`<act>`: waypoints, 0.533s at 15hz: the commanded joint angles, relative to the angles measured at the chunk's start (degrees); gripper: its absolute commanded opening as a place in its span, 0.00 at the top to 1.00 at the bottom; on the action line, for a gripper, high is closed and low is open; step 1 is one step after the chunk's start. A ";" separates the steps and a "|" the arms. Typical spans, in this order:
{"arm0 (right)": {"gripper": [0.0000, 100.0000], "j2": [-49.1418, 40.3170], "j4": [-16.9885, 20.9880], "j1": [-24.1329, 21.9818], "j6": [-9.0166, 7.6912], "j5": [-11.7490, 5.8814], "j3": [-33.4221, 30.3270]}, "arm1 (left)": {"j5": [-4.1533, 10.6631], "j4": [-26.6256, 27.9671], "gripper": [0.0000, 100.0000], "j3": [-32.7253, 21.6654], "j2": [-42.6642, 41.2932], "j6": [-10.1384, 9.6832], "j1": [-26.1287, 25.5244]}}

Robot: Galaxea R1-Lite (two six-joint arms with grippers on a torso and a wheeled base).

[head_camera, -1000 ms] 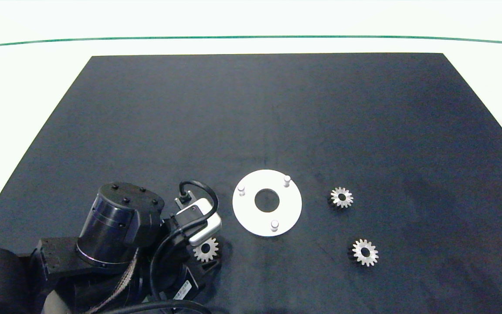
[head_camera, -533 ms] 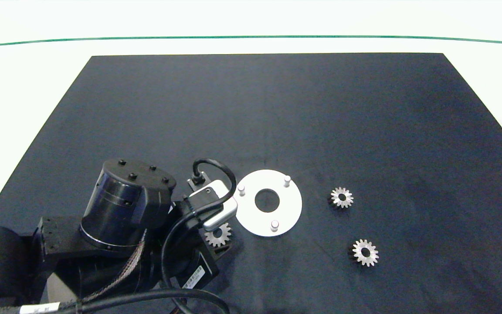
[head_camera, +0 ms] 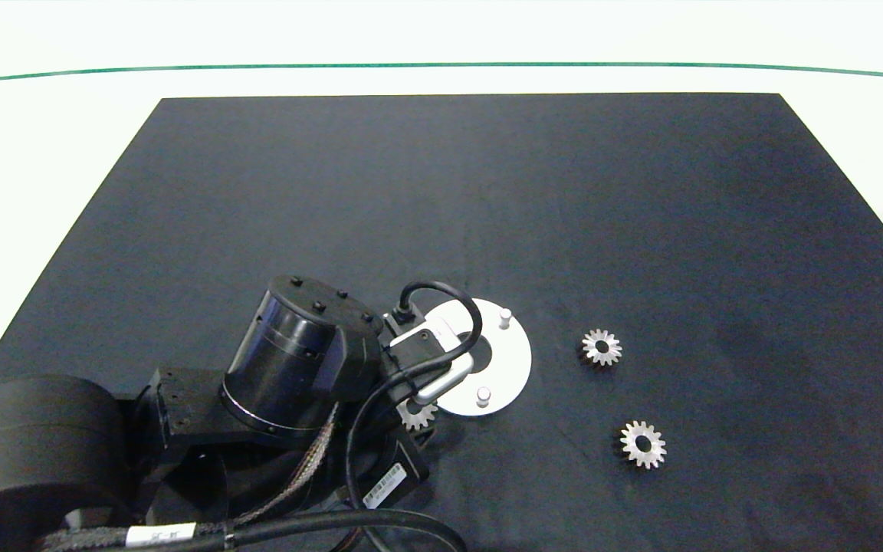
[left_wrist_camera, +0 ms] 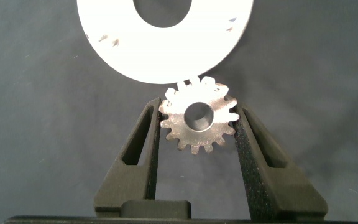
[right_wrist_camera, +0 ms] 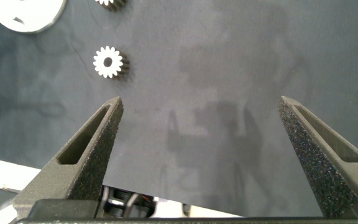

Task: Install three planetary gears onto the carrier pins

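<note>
- Your left gripper [left_wrist_camera: 197, 124] has its two fingers closed on one planetary gear [left_wrist_camera: 199, 120], the foam pads pressing on opposite sides of its toothed rim.
- That held gear lies flat, its bore axis vertical and its round centre hole open to the wrist camera; it has no long axis to speak of (it is round all the way about).
- In the head view the same gear [head_camera: 417, 415] shows just past the near-left edge of the white carrier disc [head_camera: 509, 360], with the left arm covering the disc's left part.
- From the left wrist, the gear's far teeth overlap the disc's near rim [left_wrist_camera: 160, 68]; you cannot tell from the views whether they touch.
- Two of the carrier pins stand upright and bare: the near one [head_camera: 483, 396] and the far-right one [head_camera: 504, 317]. The third is hidden by the arm.
- Your right gripper [right_wrist_camera: 199, 155] hangs with its fingers spread wide and nothing between them, at the table's near-right edge.
- Right of the disc, well apart from it, two more gears lie flat on the mat: the nearer [head_camera: 642, 444] and the farther [head_camera: 601, 347].
- Everything rests on a dark matte mat [head_camera: 441, 199], laid on a white table [head_camera: 66, 115] with a thin green line [head_camera: 441, 65] along its far side.
</note>
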 commanded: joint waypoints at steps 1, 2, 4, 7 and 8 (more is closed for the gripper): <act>0.00 -0.61 0.15 0.15 0.13 0.05 0.37 | 1.51 1.76 0.75 -4.53 4.04 0.20 -2.34; 0.00 -0.70 0.15 0.24 0.22 0.14 0.55 | 1.78 4.66 0.75 -7.26 4.83 0.11 -3.13; 0.00 -0.87 0.15 0.15 0.22 0.14 0.55 | 1.95 9.58 0.75 -11.74 5.97 -0.06 -4.27; 0.00 -1.66 0.15 0.07 0.30 0.05 0.55 | 2.04 11.51 0.75 -14.02 6.76 -0.06 -4.53; 0.00 -2.45 0.23 0.07 0.74 0.05 0.73 | 2.04 11.51 0.75 -14.38 7.20 -0.06 -4.62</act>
